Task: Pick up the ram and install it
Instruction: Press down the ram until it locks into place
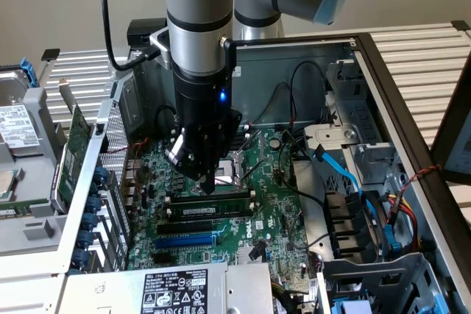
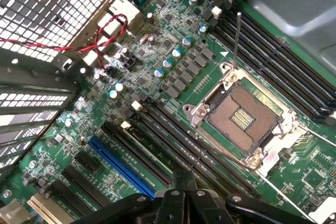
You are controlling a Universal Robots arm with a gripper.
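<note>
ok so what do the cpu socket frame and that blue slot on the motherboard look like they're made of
The CPU socket frame looks like bare metal, probably steel: silvery, with bright glints along its edges and lever. The blue slot looks like moulded plastic: even, saturated colour with a dull sheen and no glints. The motherboard looks like green-lacquered circuit laminate, semi-gloss, with fine traces showing through.

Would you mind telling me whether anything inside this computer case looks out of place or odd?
The CPU socket on the motherboard sits empty, contacts exposed, and its thin retention lever is raised. Nothing else stands out.
</note>
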